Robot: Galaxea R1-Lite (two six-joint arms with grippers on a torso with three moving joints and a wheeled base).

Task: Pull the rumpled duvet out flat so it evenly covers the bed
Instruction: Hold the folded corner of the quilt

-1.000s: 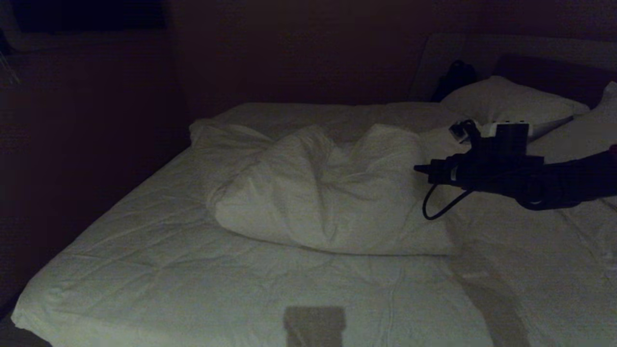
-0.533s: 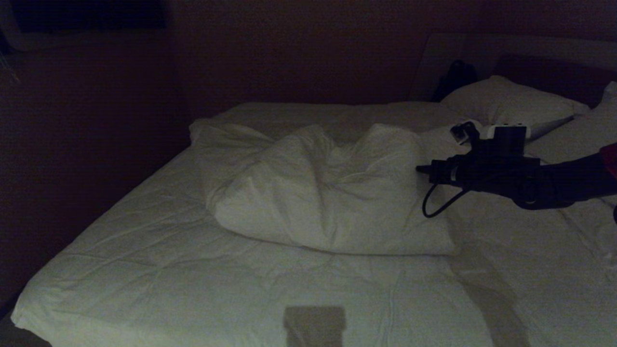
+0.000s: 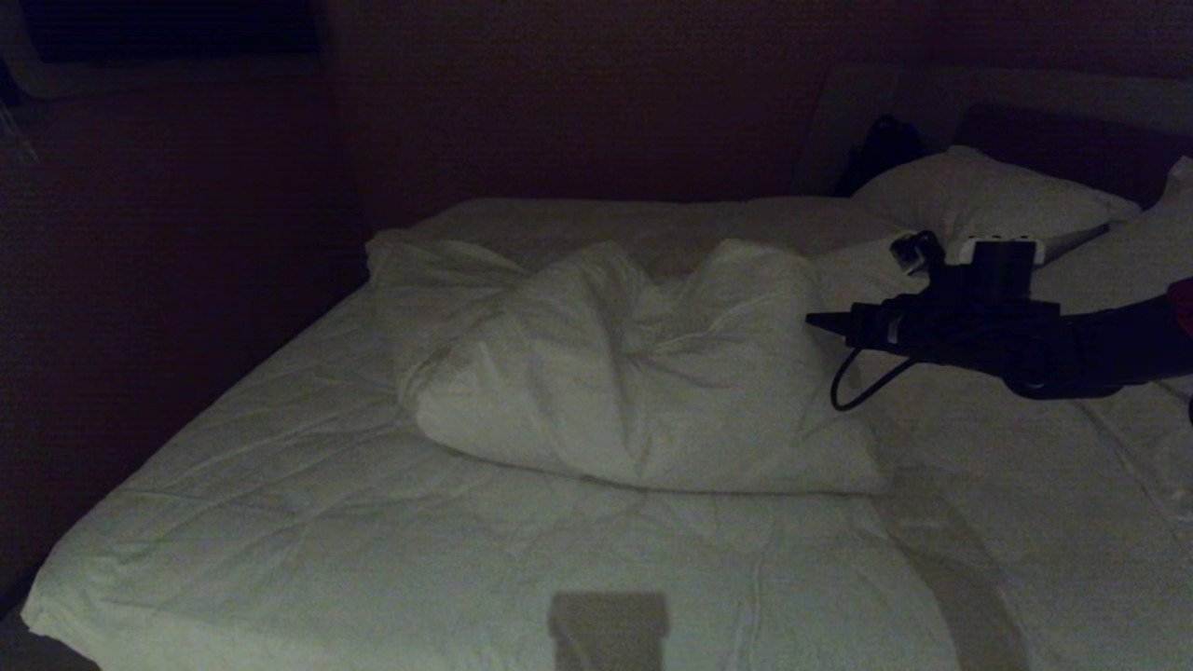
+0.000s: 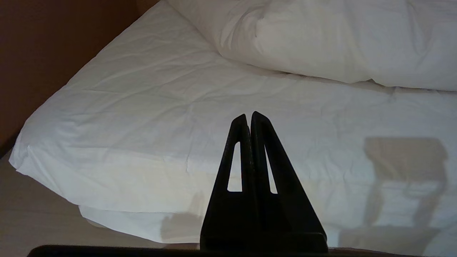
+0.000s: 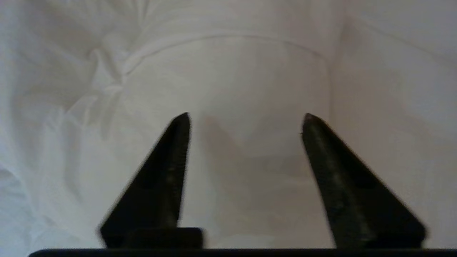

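One bed [image 3: 280, 522] fills the head view. One duvet [image 3: 634, 373] lies on it, bunched into a single rumpled heap. Two white pillows show at the head end: one whole pillow [image 3: 979, 196], and the edge of a second pillow [image 3: 1176, 200] at the frame's right border. One dark object [image 3: 881, 149] leans behind the first pillow; what it is cannot be told. Two grippers are counted across the views: one right gripper [image 3: 813, 321], with two fingers [image 5: 167, 171] standing apart, and one left gripper [image 4: 249, 116], its two fingers pressed together. One black cable loop [image 3: 853, 387] hangs under the right arm.
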